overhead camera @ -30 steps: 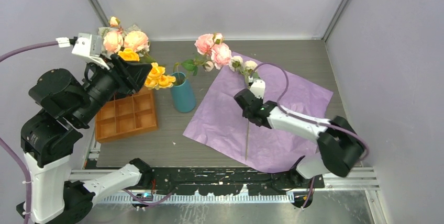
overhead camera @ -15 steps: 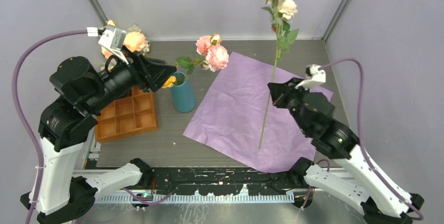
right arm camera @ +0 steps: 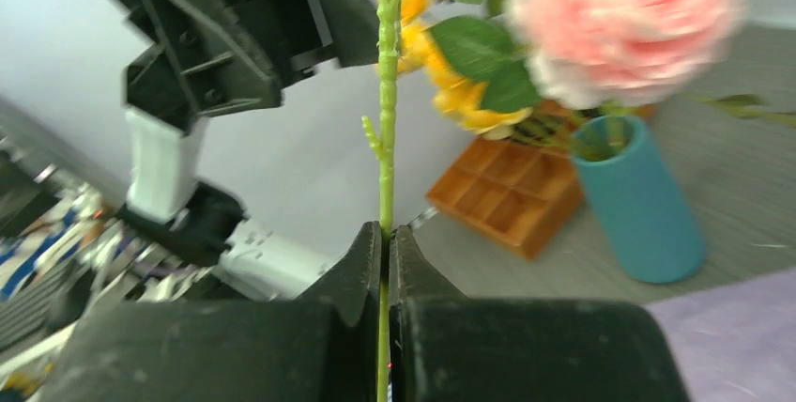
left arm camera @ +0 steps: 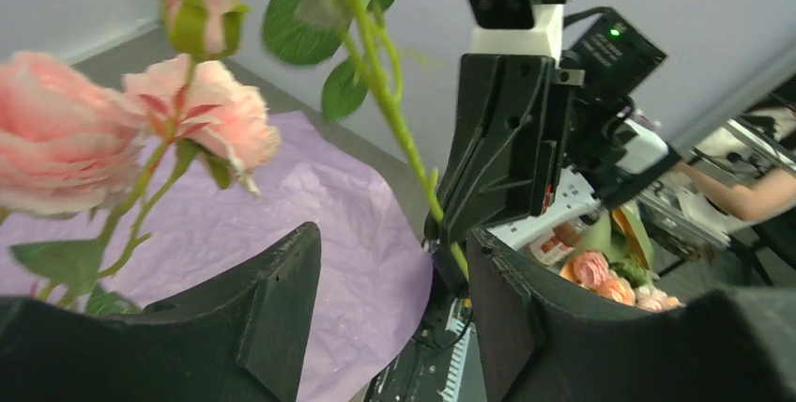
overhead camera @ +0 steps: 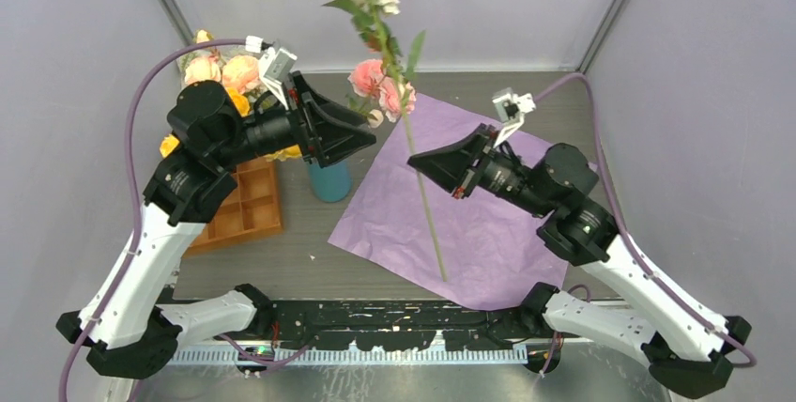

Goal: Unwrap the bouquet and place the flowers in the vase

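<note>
right gripper (overhead camera: 414,160) clenched on a cream rose (overhead camera: 424,209), held above the purple paper (overhead camera: 497,233); left gripper (overhead camera: 369,137) released, jaws apart, near the vase (overhead camera: 329,183).

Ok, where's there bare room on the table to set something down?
Free: the grey table on the near side of the vase, between the orange tray and the purple paper. The paper's visible part is also bare, below the held rose stem. Crowded: around the vase, under pink blooms.
</note>
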{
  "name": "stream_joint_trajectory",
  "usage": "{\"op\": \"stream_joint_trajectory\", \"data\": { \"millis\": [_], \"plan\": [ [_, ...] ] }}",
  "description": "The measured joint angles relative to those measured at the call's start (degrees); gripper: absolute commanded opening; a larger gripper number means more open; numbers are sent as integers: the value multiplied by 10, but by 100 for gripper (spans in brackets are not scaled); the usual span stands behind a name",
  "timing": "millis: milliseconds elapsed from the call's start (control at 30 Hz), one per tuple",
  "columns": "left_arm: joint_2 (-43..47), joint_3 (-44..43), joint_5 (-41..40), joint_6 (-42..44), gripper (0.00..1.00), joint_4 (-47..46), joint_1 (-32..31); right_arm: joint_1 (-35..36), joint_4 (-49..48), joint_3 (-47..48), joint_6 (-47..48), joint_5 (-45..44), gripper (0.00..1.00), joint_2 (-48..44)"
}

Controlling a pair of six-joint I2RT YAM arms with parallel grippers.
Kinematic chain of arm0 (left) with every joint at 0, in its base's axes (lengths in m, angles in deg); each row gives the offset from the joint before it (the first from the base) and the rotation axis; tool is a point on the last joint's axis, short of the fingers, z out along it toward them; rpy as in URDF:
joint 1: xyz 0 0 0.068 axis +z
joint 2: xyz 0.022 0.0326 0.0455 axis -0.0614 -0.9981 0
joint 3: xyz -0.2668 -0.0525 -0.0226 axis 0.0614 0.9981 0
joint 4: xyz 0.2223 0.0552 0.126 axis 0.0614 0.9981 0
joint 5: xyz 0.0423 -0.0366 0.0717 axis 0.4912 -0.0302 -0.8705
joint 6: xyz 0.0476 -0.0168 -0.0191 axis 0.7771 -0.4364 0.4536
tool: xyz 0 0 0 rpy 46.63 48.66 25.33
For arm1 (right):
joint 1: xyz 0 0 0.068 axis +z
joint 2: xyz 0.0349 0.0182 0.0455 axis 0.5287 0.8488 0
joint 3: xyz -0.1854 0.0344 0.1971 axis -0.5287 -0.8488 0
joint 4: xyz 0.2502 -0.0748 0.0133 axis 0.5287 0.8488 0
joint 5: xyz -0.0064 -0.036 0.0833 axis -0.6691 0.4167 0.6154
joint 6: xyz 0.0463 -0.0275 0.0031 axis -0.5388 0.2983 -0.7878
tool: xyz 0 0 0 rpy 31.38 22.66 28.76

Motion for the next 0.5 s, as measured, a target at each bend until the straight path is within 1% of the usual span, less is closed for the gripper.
{"op": "stream_joint_trajectory", "data": {
  "millis": [100,233,367,500],
  "plan": [
    [1,25,40,-7,61,-46,0,39,-30,7,-5,35,1,33],
    [14,46,73,-14,61,-92,0,103,-40,22,6,48,1,62],
    [37,48,85,-13,61,-118,0,154,-50,35,24,47,1,92],
    [62,47,82,-5,60,-122,0,193,-59,37,42,36,1,116]
  ]
}}
